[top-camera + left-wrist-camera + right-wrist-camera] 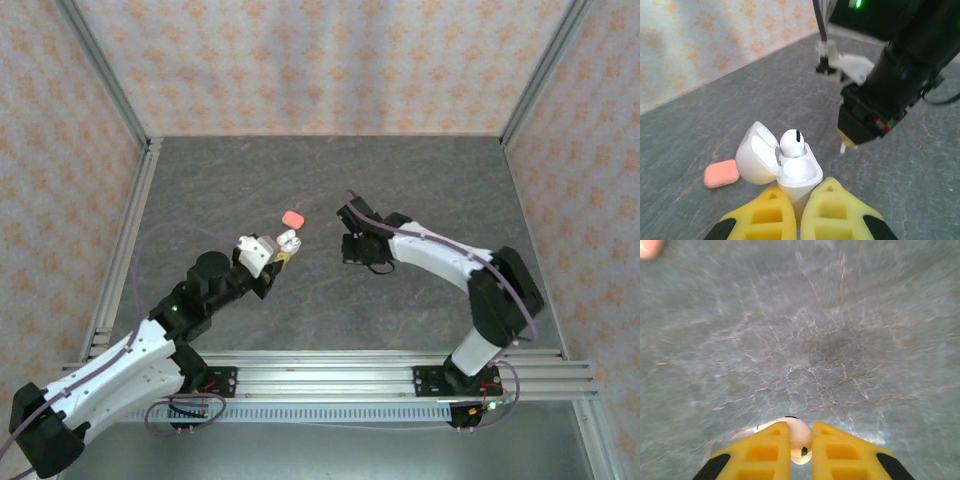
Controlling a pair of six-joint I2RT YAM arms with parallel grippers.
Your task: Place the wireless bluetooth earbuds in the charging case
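Grey table (pixel 840 315); earbud (pixel 799 437) within right hand (pixel 800 427)

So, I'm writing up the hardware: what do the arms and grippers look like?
The left arm and right arm have white shells with black joints, each with a purplish cable. The left gripper and right gripper have yellow fingers with recessed pockets and black patches.
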